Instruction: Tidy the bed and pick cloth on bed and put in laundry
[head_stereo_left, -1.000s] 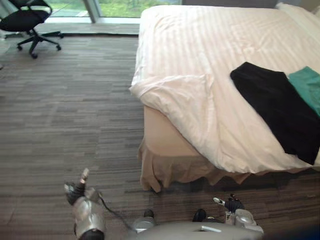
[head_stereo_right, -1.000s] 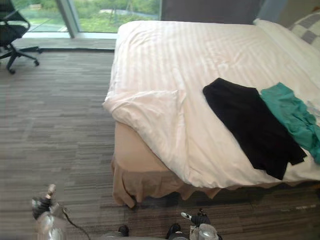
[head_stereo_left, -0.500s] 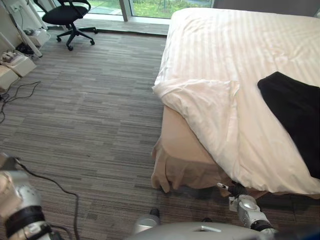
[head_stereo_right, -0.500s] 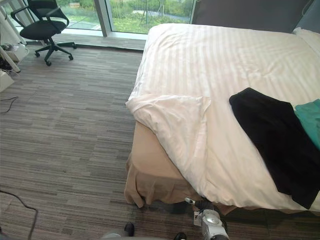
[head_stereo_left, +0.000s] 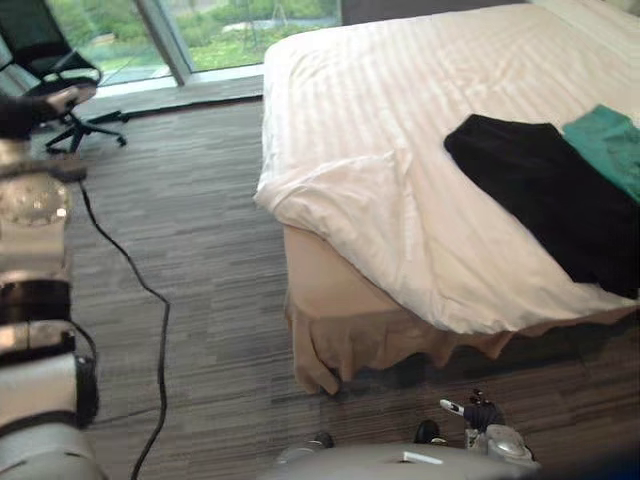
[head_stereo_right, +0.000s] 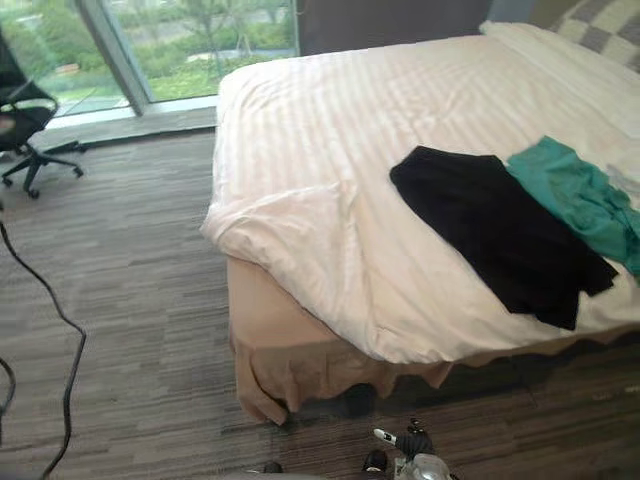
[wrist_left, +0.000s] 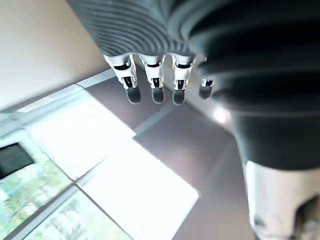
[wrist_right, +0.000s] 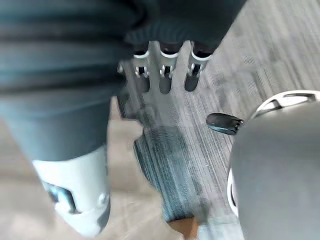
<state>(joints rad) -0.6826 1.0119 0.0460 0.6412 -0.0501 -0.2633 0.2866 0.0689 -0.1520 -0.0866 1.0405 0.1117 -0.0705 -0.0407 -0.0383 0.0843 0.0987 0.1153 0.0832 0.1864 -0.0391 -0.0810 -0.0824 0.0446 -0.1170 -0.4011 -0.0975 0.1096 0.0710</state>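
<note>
Left eye view: one bed (head_stereo_left: 400, 90) with a white striped duvet, and its near corner (head_stereo_left: 330, 190) is rumpled above a tan bed skirt (head_stereo_left: 350, 340).
Cloths: three, black, teal and pale grey, and all lie on the duvet by the foot of the bed.
Black cloth (head_stereo_left: 545, 195): one, the one closer to the rumpled corner, and it reaches almost to the duvet edge.
Teal cloth (head_stereo_right: 575, 195): one, just beside the black one on its far side, and their edges touch.
Pillow (head_stereo_right: 600, 20): one checked pillow at the head end of the bed.
Chair (head_stereo_left: 40, 45): one black office chair on the carpet (head_stereo_left: 200, 250) by the window, well apart from the bed.
My left hand (head_stereo_left: 35, 108): lifted high at my left side, in front of the chair; its fingers (wrist_left: 153, 82) are straight and hold nothing.
My right hand (head_stereo_left: 478, 413): low, over the carpet near the foot of the bed; its fingers (wrist_right: 165, 75) hang relaxed and empty.
Change since half a second ago: my left arm has gone up from low at my left side. The camera has turned, so the teal cloth is again in the left eye view. The three cloths lie on the duvet as before.
</note>
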